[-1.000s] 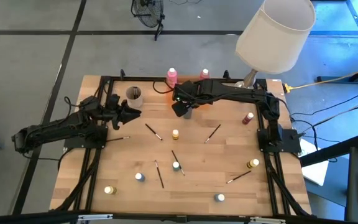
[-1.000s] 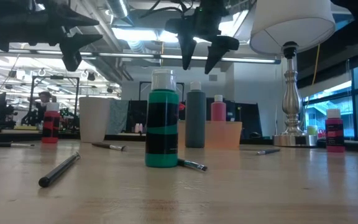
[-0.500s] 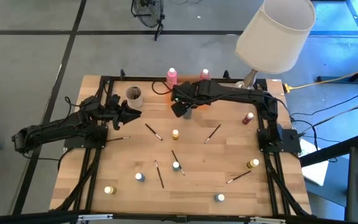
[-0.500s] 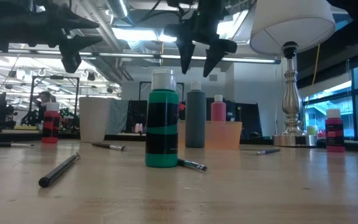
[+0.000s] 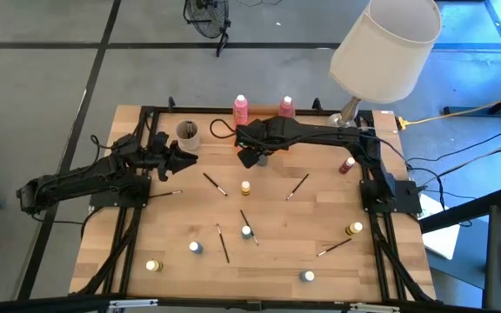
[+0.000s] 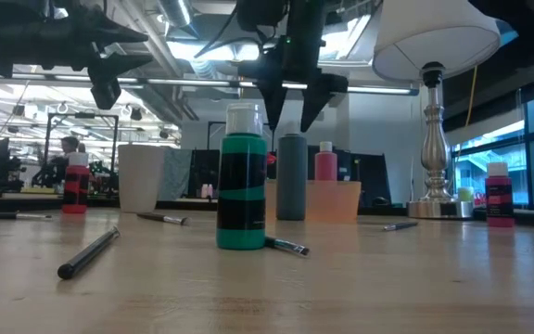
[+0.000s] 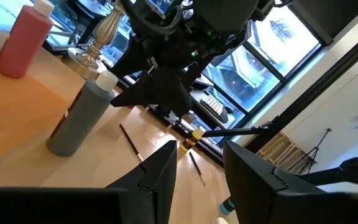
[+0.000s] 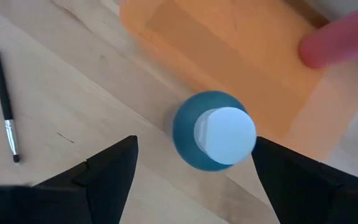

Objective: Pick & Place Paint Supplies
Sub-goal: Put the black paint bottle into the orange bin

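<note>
A grey white-capped bottle (image 5: 262, 158) stands upright on the table before the orange tray (image 8: 229, 56). My right gripper (image 6: 290, 111) hangs open just above it, pointing down. In the right wrist view its fingers stand on either side of the white cap (image 8: 225, 135), apart from it. Two pink bottles (image 5: 240, 107) (image 5: 285, 106) stand at the far edge. Small pots (image 5: 245, 187) and thin brushes (image 5: 213, 183) lie scattered on the wood. My left gripper (image 5: 183, 156) waits open beside the beige cup (image 5: 187, 132), above the table.
A green bottle (image 6: 242, 181) stands close to the low camera. A small red white-capped bottle (image 5: 348, 163) sits by the right arm's base. A lamp (image 5: 381, 48) overhangs the far right corner. Black frame rails (image 5: 129, 226) run along the table's left and right sides.
My right gripper has come down toward the grey bottle and shifted slightly toward the table's left, so its open fingertips now stand about level with the cap. The bottle has stayed where it was.
</note>
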